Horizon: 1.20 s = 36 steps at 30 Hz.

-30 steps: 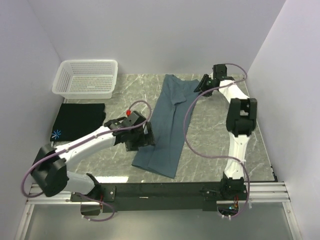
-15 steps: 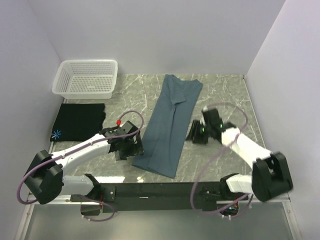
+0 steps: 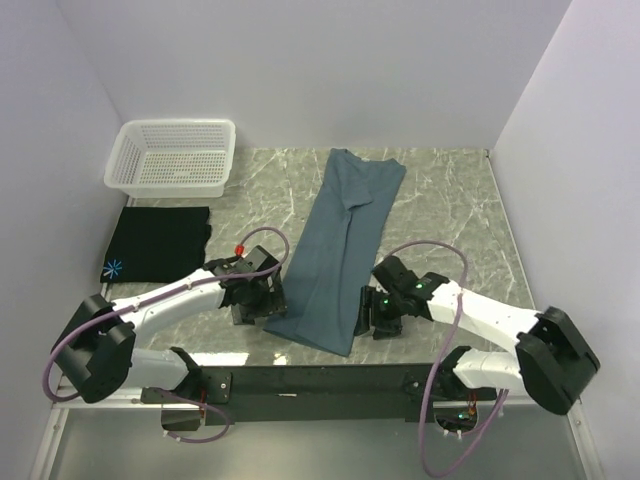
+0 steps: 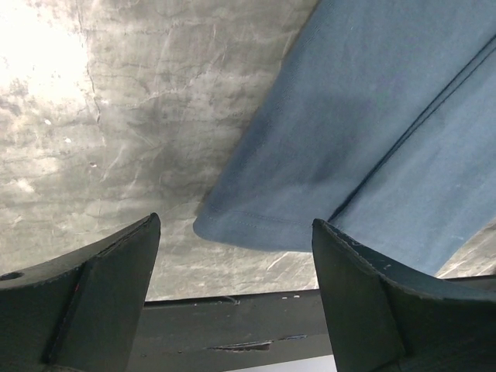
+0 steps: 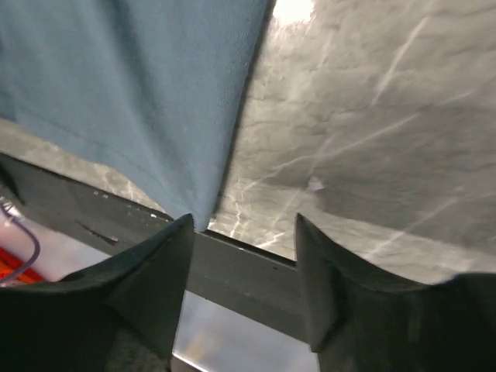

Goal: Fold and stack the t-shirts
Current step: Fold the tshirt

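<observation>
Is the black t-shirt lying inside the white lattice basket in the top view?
No, the black t-shirt lies folded on the marble table, outside the white basket.

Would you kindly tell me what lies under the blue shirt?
The blue shirt lies flat on the marble table, which shows all around it. Anything beneath its folded layers is covered.

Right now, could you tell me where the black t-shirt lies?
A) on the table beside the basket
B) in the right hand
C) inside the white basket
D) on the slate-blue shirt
A: the black t-shirt lies flat on the table, just outside the white basket.
</observation>
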Available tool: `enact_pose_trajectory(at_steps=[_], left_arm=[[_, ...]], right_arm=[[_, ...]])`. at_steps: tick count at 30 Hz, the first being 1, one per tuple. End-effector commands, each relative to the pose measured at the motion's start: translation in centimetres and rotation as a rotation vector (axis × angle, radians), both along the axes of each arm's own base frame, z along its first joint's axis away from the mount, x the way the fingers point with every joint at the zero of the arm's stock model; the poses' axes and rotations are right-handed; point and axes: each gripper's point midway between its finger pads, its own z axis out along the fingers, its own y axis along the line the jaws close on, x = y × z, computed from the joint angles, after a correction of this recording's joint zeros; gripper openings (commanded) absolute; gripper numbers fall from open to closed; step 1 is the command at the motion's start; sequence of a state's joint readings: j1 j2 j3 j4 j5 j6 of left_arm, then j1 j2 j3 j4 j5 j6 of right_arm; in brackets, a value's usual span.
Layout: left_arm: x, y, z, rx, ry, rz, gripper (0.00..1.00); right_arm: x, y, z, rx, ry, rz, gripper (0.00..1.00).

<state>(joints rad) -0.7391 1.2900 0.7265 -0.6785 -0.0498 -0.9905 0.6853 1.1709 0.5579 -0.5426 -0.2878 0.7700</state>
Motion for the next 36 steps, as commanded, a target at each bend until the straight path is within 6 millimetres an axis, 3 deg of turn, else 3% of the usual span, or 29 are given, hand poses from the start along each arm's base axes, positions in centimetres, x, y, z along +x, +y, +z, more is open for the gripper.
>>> enact_pose_trajectory(at_steps=[1,5,11,24,30,36], left_arm=[[0.5,-0.6,0.0,-0.024,-0.010,-0.001,0.84],[0.7,-1.0,0.0,-0.031,-0.010,-0.008,0.84],[0.4,-0.9,-0.1,-0.033,-0.006,-0.009,0.84],[0.1,-0.5,-0.6,-0.033,-0.014,-0.035,0.81],[0.0,-0.3,-0.8,-0.023,-0.008,-0.035,0.80],[-0.1,-0.4,-0.8,-0.025,-0.002,-0.032,0.77]], right_arm=[[1.0,1.5,0.6,-0.034,-0.005,-0.052,0.63],[1.2,3.1,0.9,-0.058,0.007,-0.041,0.65],[-0.1,4.6,0.4,-0.158,0.046,0.019,0.65],[-2.6,4.8,-1.6,-0.272,0.144,0.029,0.59],[-2.7,4.8,-2.3,-0.289,0.155,0.043,0.50],[-3.0,4.7,-2.5,-0.282,0.162,0.048,0.31]])
